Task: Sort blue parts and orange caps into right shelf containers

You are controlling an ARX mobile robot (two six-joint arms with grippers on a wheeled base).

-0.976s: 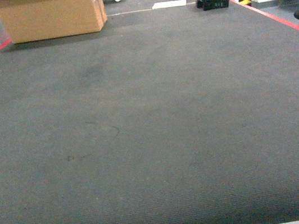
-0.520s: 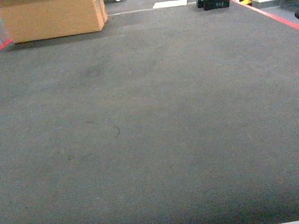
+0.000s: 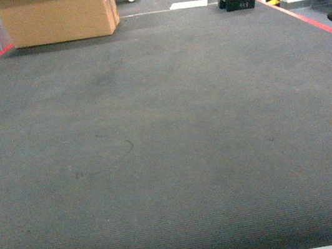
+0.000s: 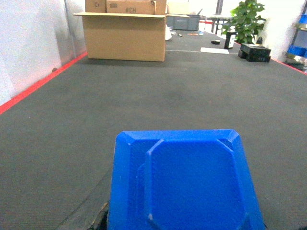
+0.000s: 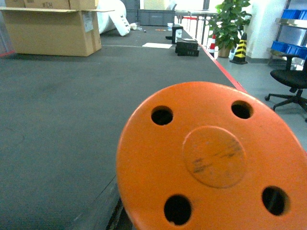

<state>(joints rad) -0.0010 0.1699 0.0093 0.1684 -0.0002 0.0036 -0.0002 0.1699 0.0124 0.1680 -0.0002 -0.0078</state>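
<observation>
We see a blue part (image 4: pixel 184 184) filling the left wrist view and an orange cap (image 5: pixel 216 158) filling the right, both above the dark carpet (image 3: pixel 170 149). We cannot tell how either arm's fingers stand. Blue crates (image 5: pixel 290 48) sit on a far-right shelf.

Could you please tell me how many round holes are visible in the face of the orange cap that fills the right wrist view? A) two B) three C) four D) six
C: the orange cap shows four dark round holes spaced around a raised central disc, two near its upper edge and two near its lower edge.
</observation>
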